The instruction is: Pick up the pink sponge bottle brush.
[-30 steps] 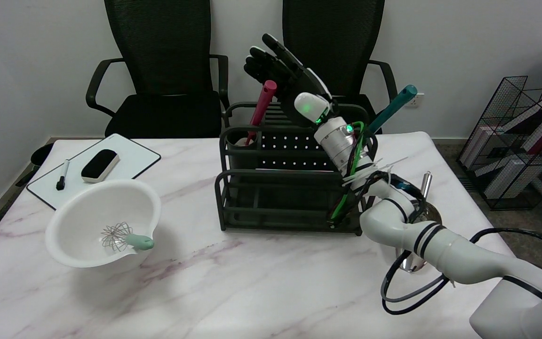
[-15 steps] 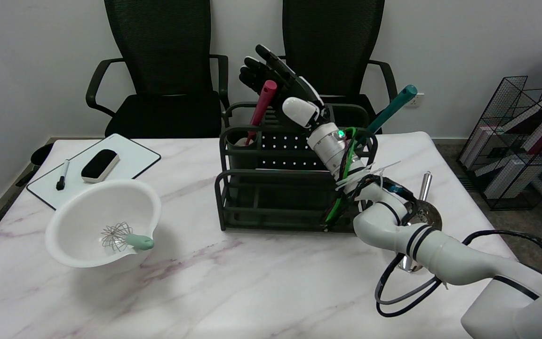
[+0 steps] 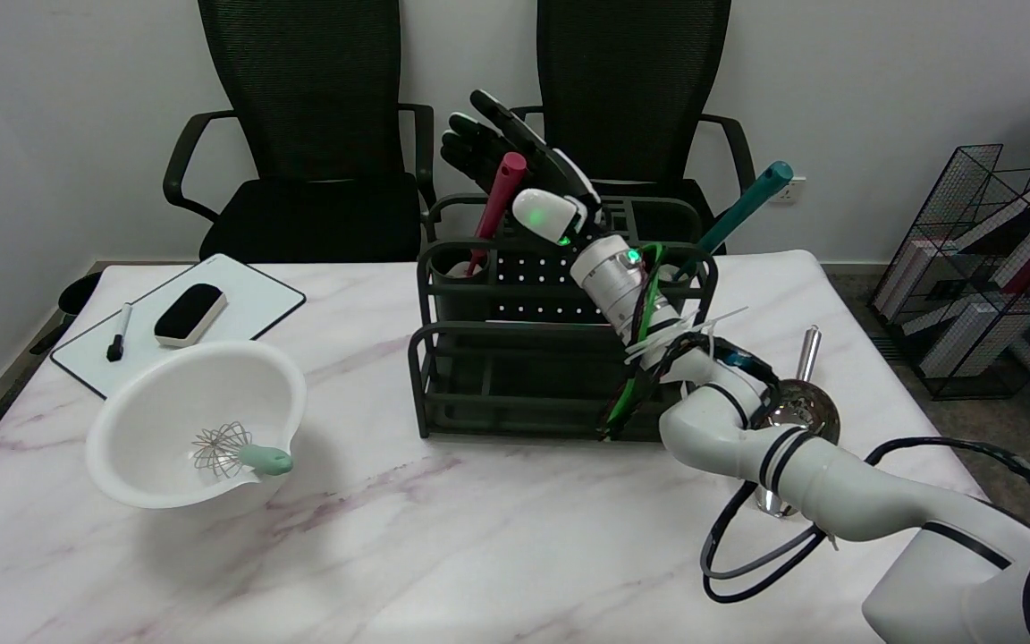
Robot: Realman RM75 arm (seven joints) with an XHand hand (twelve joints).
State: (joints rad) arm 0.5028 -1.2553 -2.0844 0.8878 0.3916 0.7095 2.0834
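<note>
**Robot hand spread behind the pink brush handle**

The dark rack [image 3: 515, 394] on the tabletop [image 3: 479, 546] holds two handles: the pink sponge bottle brush [image 3: 497, 201], leaning in its far-left cup, and one teal utensil [image 3: 743, 204] far right. The robot hand [image 3: 515, 170] hovers just beside the pink handle, fingers apart, holding nothing. Left sit one white bowl [image 3: 166, 402] with a whisk [image 3: 233, 452].

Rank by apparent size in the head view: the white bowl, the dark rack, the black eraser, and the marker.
1. dark rack
2. white bowl
3. black eraser
4. marker

The eraser and marker lie farther from the camera than the bowl, so they may look somewhat smaller than they are.
</note>
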